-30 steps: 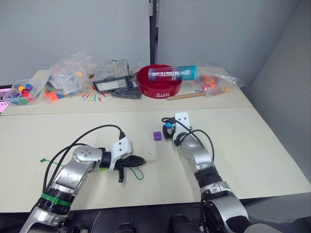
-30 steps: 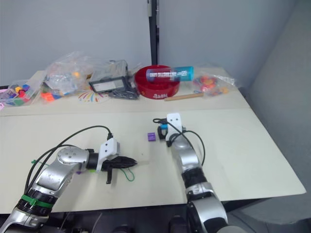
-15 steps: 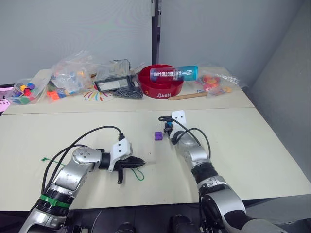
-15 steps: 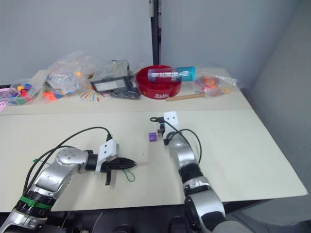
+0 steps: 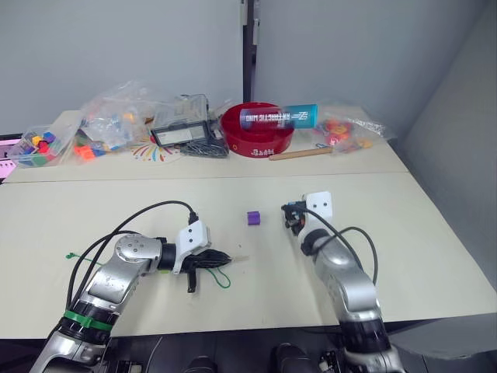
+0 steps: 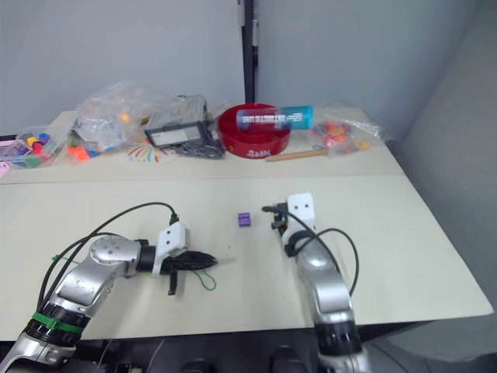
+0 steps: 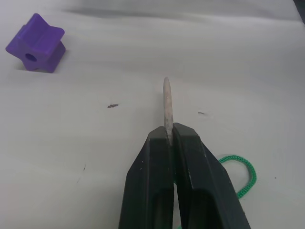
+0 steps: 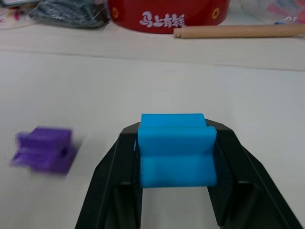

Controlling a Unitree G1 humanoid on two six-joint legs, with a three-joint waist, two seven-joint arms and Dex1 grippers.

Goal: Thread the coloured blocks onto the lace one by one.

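Head views: one purple block (image 5: 252, 217) on the table (image 5: 435, 256), between the two grippers; right gripper (image 5: 293, 217) has drawn away from it since the earlier frame; left gripper (image 5: 220, 256) unchanged.

Left wrist view: fingers (image 7: 152, 191) closed on one lace (image 7: 167, 107), tan tip jutting beyond them; green cord loops beside them, partly hidden.

Right wrist view: fingers (image 8: 109, 186) clamp one blue block (image 8: 175, 150); its hole unseen.

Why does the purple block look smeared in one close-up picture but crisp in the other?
In the right wrist view the purple block is streaked sideways by motion blur, while the blue block between the right gripper fingers stays sharp. In the left wrist view the same purple block and the lace's tan tip are crisp.
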